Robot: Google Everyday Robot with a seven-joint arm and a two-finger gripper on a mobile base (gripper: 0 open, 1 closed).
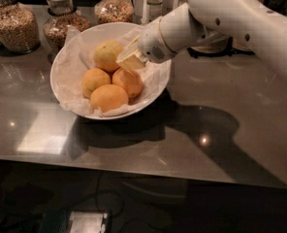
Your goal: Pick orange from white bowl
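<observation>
Dark glossy counter point(221, 144), grain jars point(15, 25) behind. The orange point(107, 55), pale yellow-green and dimpled, sits at the back of the white bowl point(54, 76), touching two of the three deeper oranges point(108, 97). The gripper point(130, 59) is just right of it; jaws apart. Looks like the approach: next, straddle it, close, lift
</observation>
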